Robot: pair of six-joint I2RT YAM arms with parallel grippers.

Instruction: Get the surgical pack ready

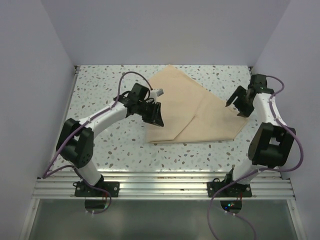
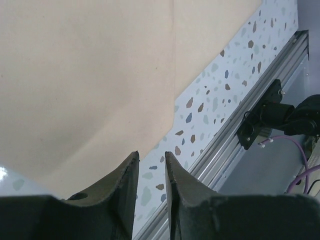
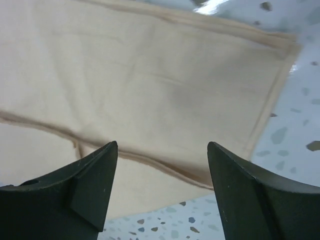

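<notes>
Two end effectors flank the surgical pack's tan cloth [image 1: 195, 107], which lies flat in the middle of the speckled worktop [image 1: 115, 150], one corner reaching toward 12 o'clock. Flaps are folded inward and meet along a diagonal edge, so the cloth reads as a flattened, angular envelope, not an open square. No tin, instruments or gauze show; whether anything sits under the folds cannot be told. The left end effector [image 1: 154, 114] hovers at the cloth's 9 o'clock edge, its dark fingers [image 2: 127, 185] parted by only a narrow slot with nothing between them, the cloth's edge and bare worktop visible below. The right end effector [image 1: 236, 104] hangs over the 3 o'clock corner with its fingers spread wide and empty, and the hemmed corner lies beneath it in the wrist view. Working from opposite sides probably lets each arm handle its own flap without crossing the other. The cloth is a matte, soft weave with a stitched hem and faint creases, limp enough to lie flat where it is put down. The worktop is glossy terrazzo-patterned, pale with grey and brown flecks, and likely slippery under thin fabric.
</notes>
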